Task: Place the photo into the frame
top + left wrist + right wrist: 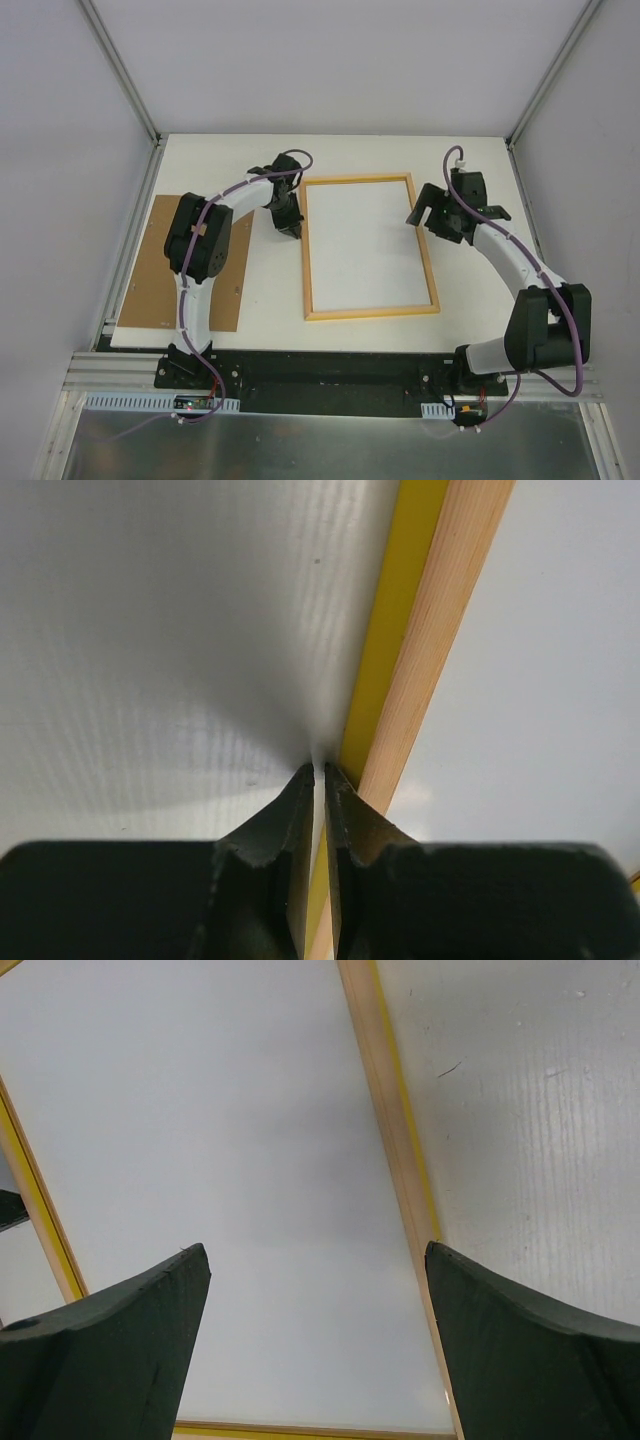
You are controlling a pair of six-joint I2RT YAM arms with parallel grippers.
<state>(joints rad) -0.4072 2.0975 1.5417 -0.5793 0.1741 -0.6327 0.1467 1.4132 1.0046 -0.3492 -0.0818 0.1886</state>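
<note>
While the left claw (290, 225) sits low just outside the long left rail of the frame (370, 312), I see its fingers pressed almost together, with only a hairline slit between the tips. I cannot tell whether anything thin is nipped there. From the left wrist, the claw (318, 770) ends just beside the frame's (430, 660) yellow edge strip, with bare counter (150, 630) on its outer side.

The frame lies flat on the counter (272, 290) between my two claws, pale wood side up. A white sheet (365, 245) fills its opening edge to edge. Its upward face is blank, so I cannot tell what it is.

The right claw (432, 218) hangs above the right rail near the far corner, spread wide. From its wrist, the claw (315, 1250) straddles the rail (385, 1090), one finger over the sheet (200, 1110) and the other over open counter (530, 1110).

Behind the left claw, under that arm, a brown backing board (160, 270) lies along the counter's left edge, well apart from the frame.
</note>
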